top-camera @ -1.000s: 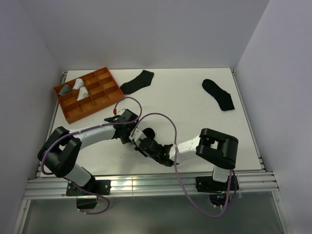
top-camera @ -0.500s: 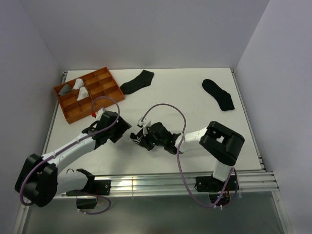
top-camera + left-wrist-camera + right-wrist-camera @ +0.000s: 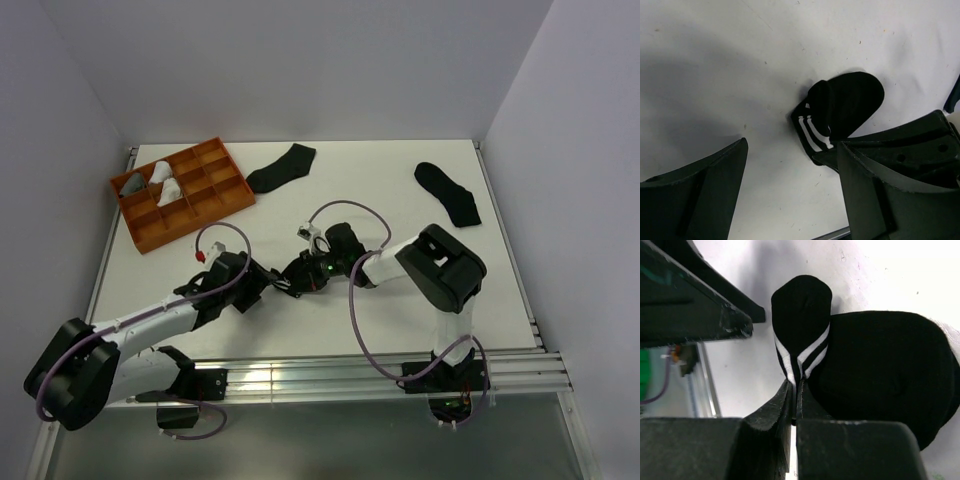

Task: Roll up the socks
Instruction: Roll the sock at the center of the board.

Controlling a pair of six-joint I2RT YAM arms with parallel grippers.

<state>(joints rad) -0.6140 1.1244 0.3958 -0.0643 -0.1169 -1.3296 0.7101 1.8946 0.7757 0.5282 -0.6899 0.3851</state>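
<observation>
A black sock with white stripes (image 3: 855, 370), partly rolled, lies near the table's front middle (image 3: 296, 281). My right gripper (image 3: 795, 390) is shut on its striped cuff; in the top view it (image 3: 300, 278) sits low over the sock. My left gripper (image 3: 258, 288) is open and empty just left of the sock, jaws wide, with the sock (image 3: 840, 110) ahead of the fingers. Two more black socks lie flat at the back: one (image 3: 281, 167) at centre-left, one (image 3: 447, 193) at the right.
An orange compartment tray (image 3: 198, 192) stands at the back left with a grey (image 3: 132, 184) and white rolled socks (image 3: 166, 182) in its left cells. Cables loop above both arms. The table's front rail runs just below the grippers.
My left gripper has opened its jaws wider, staying near the sock. My right gripper has stayed in about the same place, still gripping the sock.
</observation>
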